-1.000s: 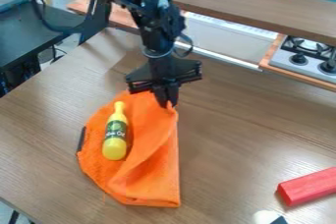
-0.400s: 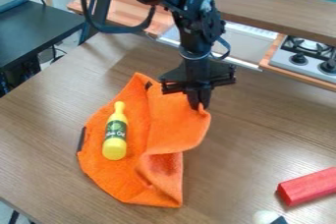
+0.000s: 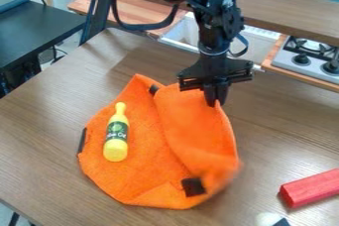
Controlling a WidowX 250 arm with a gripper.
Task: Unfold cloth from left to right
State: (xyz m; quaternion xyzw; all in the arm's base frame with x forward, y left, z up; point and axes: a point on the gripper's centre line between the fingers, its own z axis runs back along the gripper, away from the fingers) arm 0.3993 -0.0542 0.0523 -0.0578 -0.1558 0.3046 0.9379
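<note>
Above the middle of the table, right of centre, the black gripper [image 3: 214,102] is shut on the upper right edge of the orange cloth [image 3: 144,145]. That part of the cloth is lifted, with a fold slanting down to the lower right and a blurred right edge. The left part lies flat on the table. On it rests a yellow bottle [image 3: 116,143] with a green label, left of the gripper and apart from it. Dark patches show at several places on the cloth's border.
A red block [image 3: 311,188] lies on the wooden table [image 3: 278,136] at the right, with a small white and dark object [image 3: 270,219] below it. Behind the table stand a raised wooden shelf [image 3: 285,9] and a toy stove [image 3: 308,59].
The gripper has moved right, carrying the cloth's edge with it. The cloth has spread wider to the right, and dark patches at its top and lower right have come into sight. The bottle stayed put.
</note>
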